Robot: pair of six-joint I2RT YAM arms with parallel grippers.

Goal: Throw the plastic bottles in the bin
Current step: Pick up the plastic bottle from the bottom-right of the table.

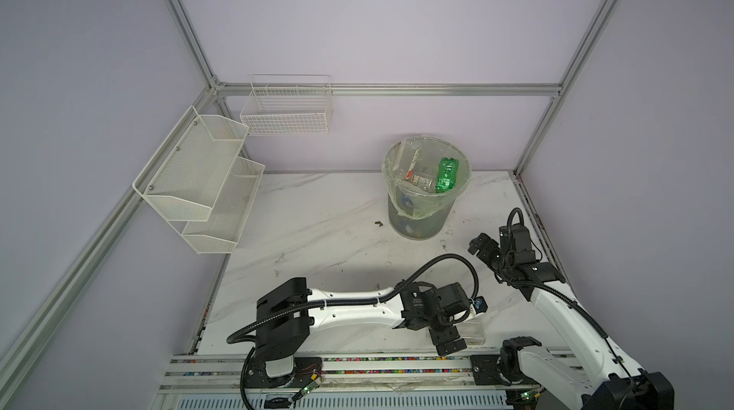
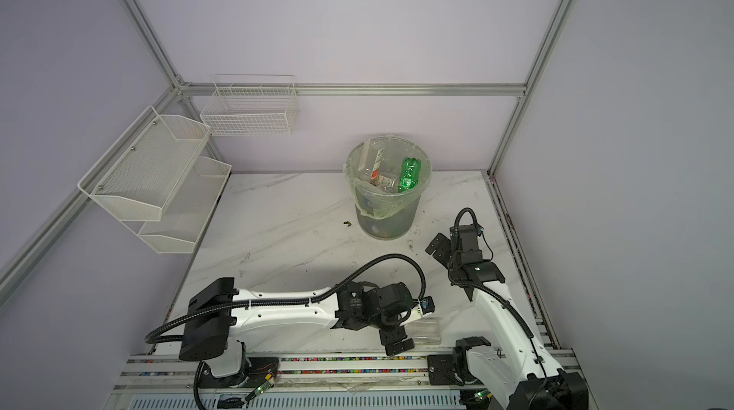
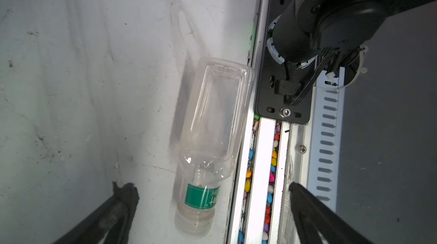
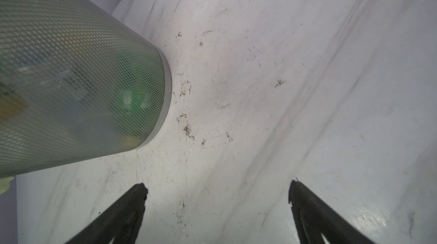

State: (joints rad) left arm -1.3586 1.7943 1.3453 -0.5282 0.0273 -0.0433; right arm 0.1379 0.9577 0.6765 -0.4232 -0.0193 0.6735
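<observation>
The bin (image 1: pixel 421 225) (image 2: pixel 383 225), a grey translucent bucket with a pale bag, stands at the back of the marble table. Inside it lie a green bottle (image 1: pixel 447 175) (image 2: pixel 409 175) and clear plastic bottles (image 1: pixel 413 157). One clear bottle (image 3: pixel 212 124) with a green neck label lies on its side along the table's front edge (image 1: pixel 474 335) (image 2: pixel 427 331). My left gripper (image 3: pixel 211 189) (image 1: pixel 449 334) hovers over its neck end, open, one finger on each side, not touching. My right gripper (image 4: pixel 217 188) (image 1: pixel 480 247) (image 2: pixel 437 247) is open above bare table beside the bin (image 4: pixel 82 77).
A metal rail (image 3: pixel 264 155) with coloured beads in its slots runs right beside the lying bottle, and the right arm's base (image 3: pixel 307 23) sits on it. White wire baskets (image 1: pixel 286 110) and a mesh shelf (image 1: pixel 198 173) hang on the walls. A small brown scrap (image 1: pixel 378 223) lies left of the bin.
</observation>
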